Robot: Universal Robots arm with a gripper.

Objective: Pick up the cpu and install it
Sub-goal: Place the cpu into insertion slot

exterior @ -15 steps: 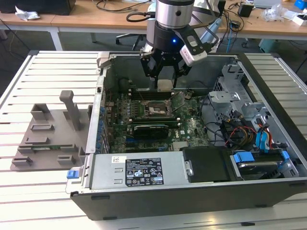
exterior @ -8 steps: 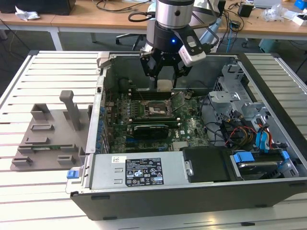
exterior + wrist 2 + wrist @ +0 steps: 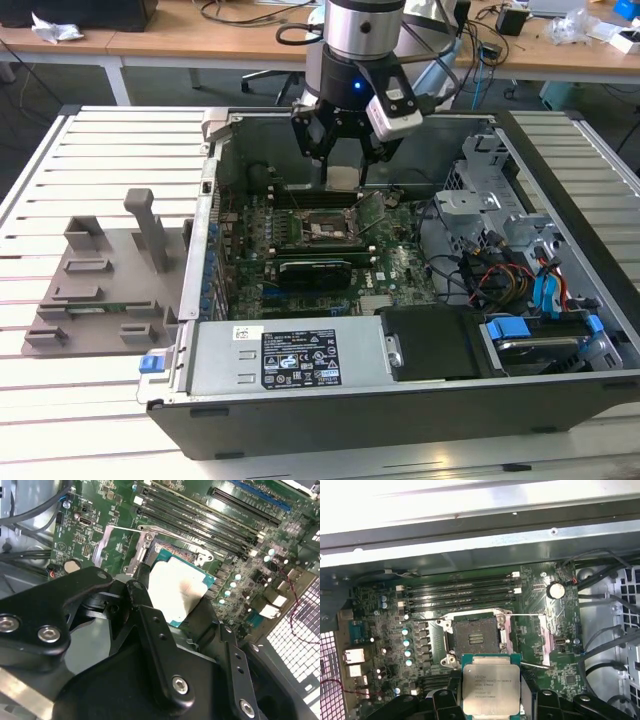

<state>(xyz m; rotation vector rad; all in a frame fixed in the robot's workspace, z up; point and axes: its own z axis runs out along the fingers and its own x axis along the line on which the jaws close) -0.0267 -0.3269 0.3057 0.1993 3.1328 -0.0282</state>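
The open computer case (image 3: pixel 400 410) lies on the slatted white surface (image 3: pixel 60 400). It holds a green motherboard (image 3: pixel 400 275) in its middle. A power supply (image 3: pixel 290 355) sits at six o'clock of the board in the exterior view, and a drive cage (image 3: pixel 540 335) with blue tabs sits at four o'clock. On the board the socket (image 3: pixel 475 637) stands bare, with its metal frame swung open and its lever out. Rows of memory slots (image 3: pixel 460 595) run just beside it. A grey holder tray (image 3: pixel 100 290) rests on the surface at nine o'clock of the case, well apart from the arm.

The arm reaches straight down into the case. Its pincer (image 3: pixel 343 170) hangs over the socket's twelve o'clock side in the exterior view and is clenched on the cpu (image 3: pixel 491 690). The black fingers (image 3: pixel 445 702) press two opposite edges of the chip. In both wrist views the cpu lies flat between them with its silver top plate up. It is clear of the board and near the socket, not seated in it.
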